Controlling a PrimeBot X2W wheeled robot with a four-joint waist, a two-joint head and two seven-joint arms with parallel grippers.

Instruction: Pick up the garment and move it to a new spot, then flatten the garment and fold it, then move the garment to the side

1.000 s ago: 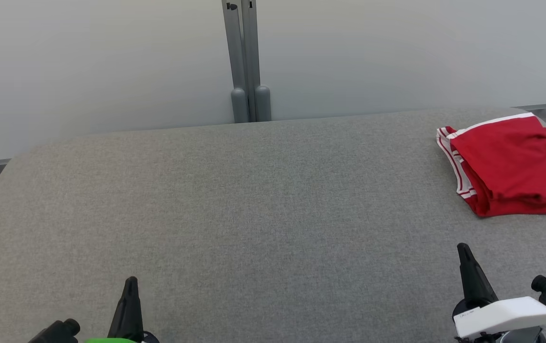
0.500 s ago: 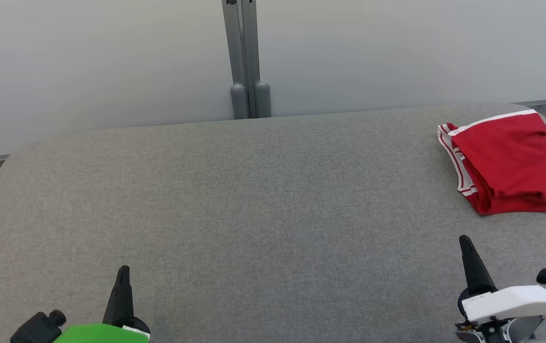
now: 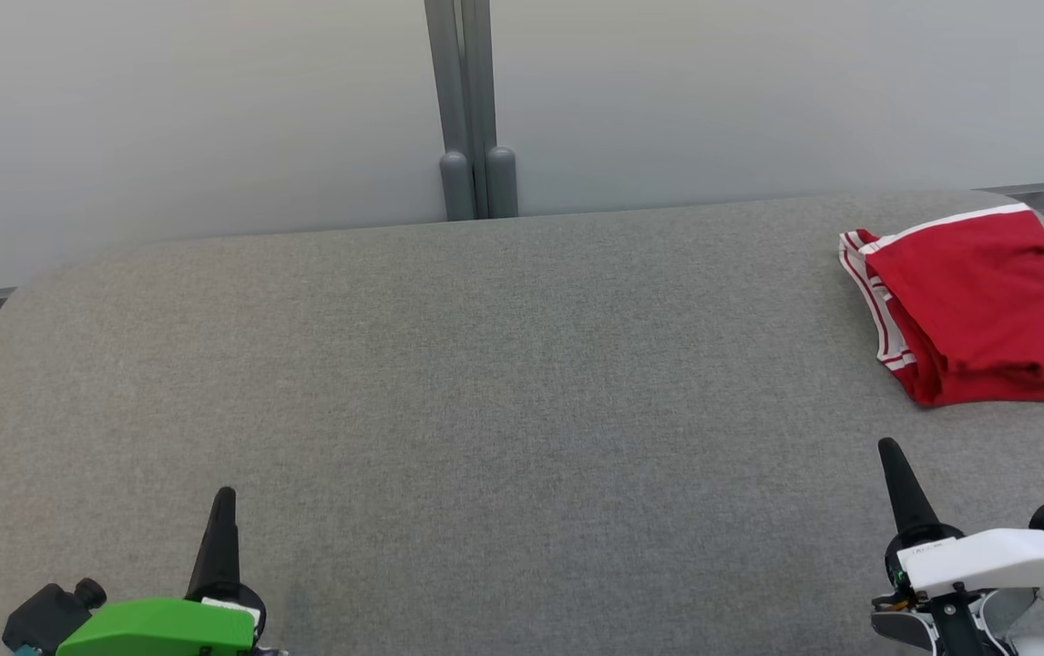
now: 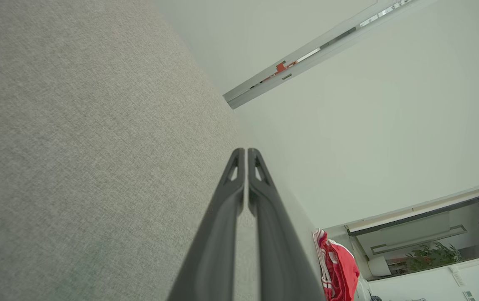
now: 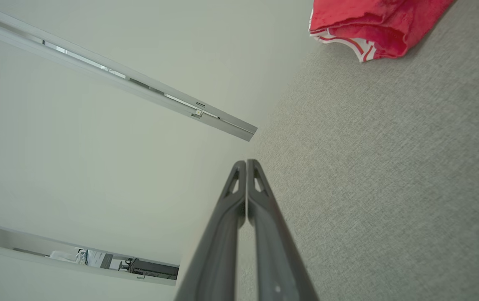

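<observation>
Left gripper [image 3: 223, 499], its 2 jaws pressed together on nothing, hovers lower left over 1 grey woven-fabric tabletop [image 3: 522, 364]. Right gripper [image 3: 892, 453], likewise clenched empty, hovers lower right. The 1 folded red cloth garment with white-striped trim [image 3: 977, 314] lies at the far right, ahead of the right gripper, the nearer arm; long axis roughly left-right.
</observation>
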